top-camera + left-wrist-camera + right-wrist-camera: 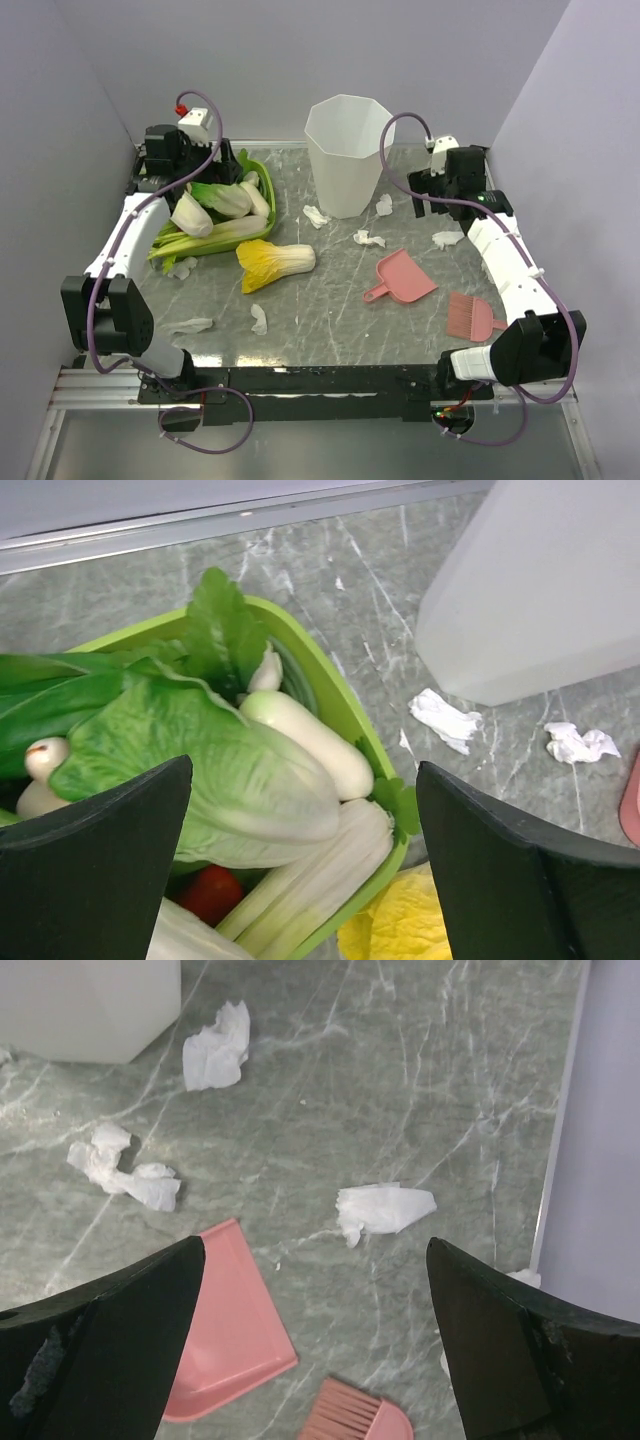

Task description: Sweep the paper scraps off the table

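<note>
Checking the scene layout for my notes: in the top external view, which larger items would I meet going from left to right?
green tray → yellow cabbage → white bin → pink dustpan → pink brush

Paper scraps (369, 238) lie scattered on the table (330, 320), with a bin (345, 155) at the back, a vegetable tray (325, 675) at left, and a dustpan (403, 277) and brush (472, 317) at right.

We see plain pale lilac walls on three sides: a back wall (280, 50), a left wall (50, 130) and a right wall (590, 110), closing in the grey marbled table (330, 320). The light is soft and even, the shadows faint.
</note>
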Controlling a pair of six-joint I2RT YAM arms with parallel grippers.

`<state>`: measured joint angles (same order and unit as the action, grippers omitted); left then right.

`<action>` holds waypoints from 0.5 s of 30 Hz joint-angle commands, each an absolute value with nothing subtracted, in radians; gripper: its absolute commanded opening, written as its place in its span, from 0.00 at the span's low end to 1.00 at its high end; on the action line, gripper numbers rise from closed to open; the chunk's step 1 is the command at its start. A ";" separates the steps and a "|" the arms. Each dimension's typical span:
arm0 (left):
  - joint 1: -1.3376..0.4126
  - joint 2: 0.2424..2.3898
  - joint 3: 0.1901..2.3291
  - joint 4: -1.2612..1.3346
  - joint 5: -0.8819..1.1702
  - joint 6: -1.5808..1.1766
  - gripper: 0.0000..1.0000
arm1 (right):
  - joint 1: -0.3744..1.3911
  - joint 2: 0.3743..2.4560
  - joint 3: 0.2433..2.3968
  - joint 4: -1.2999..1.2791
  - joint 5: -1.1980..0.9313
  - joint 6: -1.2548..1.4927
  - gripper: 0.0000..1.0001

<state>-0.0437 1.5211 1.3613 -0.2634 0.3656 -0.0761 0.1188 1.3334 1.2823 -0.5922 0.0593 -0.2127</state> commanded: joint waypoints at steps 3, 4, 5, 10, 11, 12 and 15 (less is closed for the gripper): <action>-0.106 1.502 1.354 -0.248 0.394 -0.061 0.98 | 0.130 1.338 1.293 -0.647 0.005 -0.386 1.00; -0.115 1.506 1.362 -0.258 0.411 -0.046 0.98 | 0.129 1.338 1.292 -0.670 -0.027 -0.456 1.00; -0.136 1.515 1.376 -0.259 0.414 -0.041 0.98 | 0.129 1.329 1.287 -0.687 -0.072 -0.486 1.00; -0.201 1.537 1.402 -0.270 0.436 0.027 0.98 | 0.097 1.301 1.230 -0.790 -0.185 -0.586 1.00; -0.219 1.540 1.408 -0.276 0.431 0.037 0.98 | 0.083 1.292 1.218 -0.801 -0.219 -0.594 1.00; -0.227 1.542 1.413 -0.281 0.431 0.050 0.98 | 0.065 1.284 1.191 -0.807 -0.228 -0.601 1.00; -0.245 1.540 1.414 -0.299 0.425 0.078 0.99 | -0.056 1.258 1.128 -0.825 -0.256 -0.646 0.90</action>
